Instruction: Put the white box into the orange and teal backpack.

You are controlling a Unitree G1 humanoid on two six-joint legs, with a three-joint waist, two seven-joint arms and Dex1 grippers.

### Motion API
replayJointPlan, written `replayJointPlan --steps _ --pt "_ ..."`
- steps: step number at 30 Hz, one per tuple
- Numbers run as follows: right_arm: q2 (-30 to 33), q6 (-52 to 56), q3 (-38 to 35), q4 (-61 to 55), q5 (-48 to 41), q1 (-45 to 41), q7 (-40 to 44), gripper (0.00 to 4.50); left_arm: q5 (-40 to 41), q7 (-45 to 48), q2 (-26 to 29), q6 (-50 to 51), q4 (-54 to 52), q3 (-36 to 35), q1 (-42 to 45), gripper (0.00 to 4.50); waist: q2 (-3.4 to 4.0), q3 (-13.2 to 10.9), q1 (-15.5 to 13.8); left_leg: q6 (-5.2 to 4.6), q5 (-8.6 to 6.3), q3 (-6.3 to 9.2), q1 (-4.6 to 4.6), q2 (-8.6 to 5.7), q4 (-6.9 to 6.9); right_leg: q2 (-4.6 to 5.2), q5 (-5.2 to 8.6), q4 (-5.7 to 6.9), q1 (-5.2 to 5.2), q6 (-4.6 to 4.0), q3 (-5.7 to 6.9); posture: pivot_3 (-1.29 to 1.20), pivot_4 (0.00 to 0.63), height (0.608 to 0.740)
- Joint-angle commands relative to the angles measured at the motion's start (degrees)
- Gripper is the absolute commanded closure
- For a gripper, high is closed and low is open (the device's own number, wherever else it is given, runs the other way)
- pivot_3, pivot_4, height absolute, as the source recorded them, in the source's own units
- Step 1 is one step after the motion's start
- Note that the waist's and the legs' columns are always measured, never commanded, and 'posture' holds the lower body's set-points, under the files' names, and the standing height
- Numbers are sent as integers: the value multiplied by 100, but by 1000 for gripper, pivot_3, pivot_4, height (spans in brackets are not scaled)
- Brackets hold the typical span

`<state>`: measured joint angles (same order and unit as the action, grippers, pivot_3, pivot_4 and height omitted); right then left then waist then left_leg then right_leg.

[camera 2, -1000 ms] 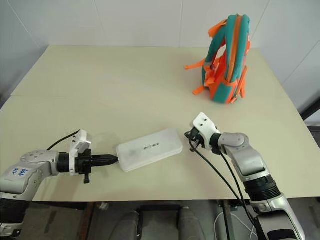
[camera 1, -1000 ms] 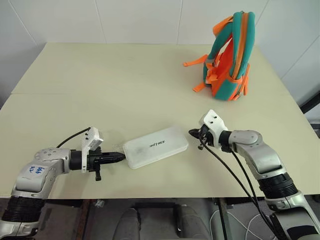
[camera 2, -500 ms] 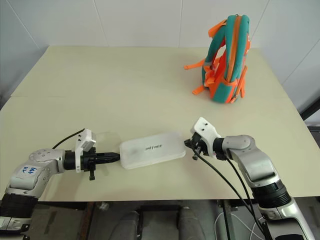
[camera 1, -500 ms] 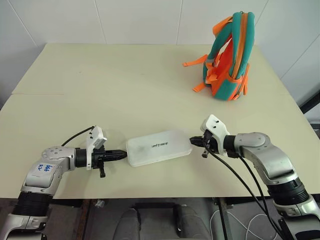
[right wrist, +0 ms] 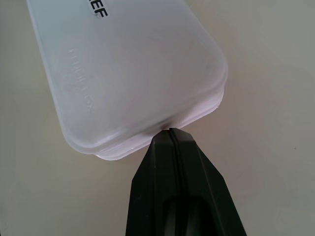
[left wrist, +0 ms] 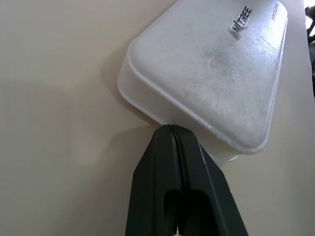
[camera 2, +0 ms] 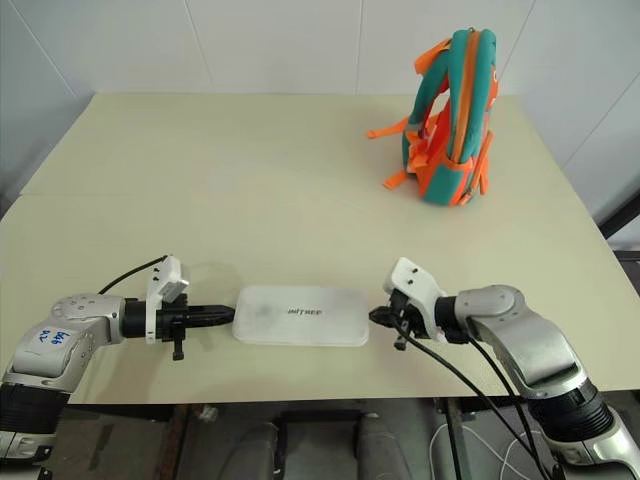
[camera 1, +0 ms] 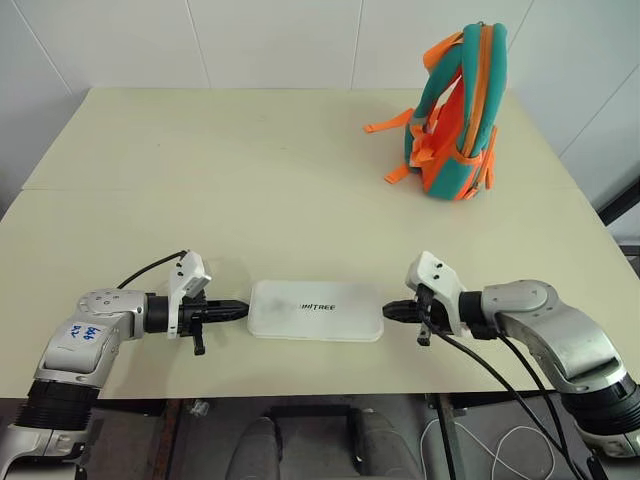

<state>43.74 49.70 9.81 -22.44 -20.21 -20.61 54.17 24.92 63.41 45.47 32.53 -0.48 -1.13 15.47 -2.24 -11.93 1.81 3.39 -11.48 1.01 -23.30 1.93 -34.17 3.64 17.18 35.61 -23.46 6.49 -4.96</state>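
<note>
A flat white box (camera 1: 316,310), rectangular w/ rounded corners and a slightly frosted top, lies lengthwise along the near edge of a pale cream table (camera 1: 240,190). Small dark lettering sits near the middle of its lid.

Far back on the table's right side stands the orange and teal backpack (camera 1: 455,115), upright, teal edges, orange panels and straps trailing onto the tabletop; well apart from the box.

The head views show the whole layout: box between both arms, one at each short end. The left gripper (camera 1: 237,310) points in from the left, its tip at the box's left end. The right gripper (camera 1: 393,311) points in from the right, its tip at the box's right end.

The wrist views give the close detail. Left wrist view: black fingers (left wrist: 162,196) pressed together, tips touching the box's side wall just below the lid rim. Right wrist view: fingers (right wrist: 197,191) likewise together, tips against the box's short side near its middle. Neither pincer clamps the box.
</note>
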Motion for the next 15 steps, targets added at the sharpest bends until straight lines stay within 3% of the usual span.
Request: replayJointPlan --steps 1,12,15 --pt "54 -35 -48 -288 -185 36 84 4500 80 120 64 59 -376 43 -33 4487 -1 0 -1 -1 -1 -2 0 0 0 0 0 0 0 0 -2 0 150 740" --pt "384 -213 -147 -120 36 177 -35 4500 108 -65 287 359 -680 -278 -287 4487 -1 -1 5 -7 -5 -6 -1 0 0 -1 0 -5 -3 0 -6 0 150 740" --pt "567 -315 -273 -30 77 280 -53 4500 45 56 624 453 -583 -363 -347 4487 -2 -1 3 -8 -6 -6 -1 1 0 -1 0 -5 -4 0 -6 0 150 740"
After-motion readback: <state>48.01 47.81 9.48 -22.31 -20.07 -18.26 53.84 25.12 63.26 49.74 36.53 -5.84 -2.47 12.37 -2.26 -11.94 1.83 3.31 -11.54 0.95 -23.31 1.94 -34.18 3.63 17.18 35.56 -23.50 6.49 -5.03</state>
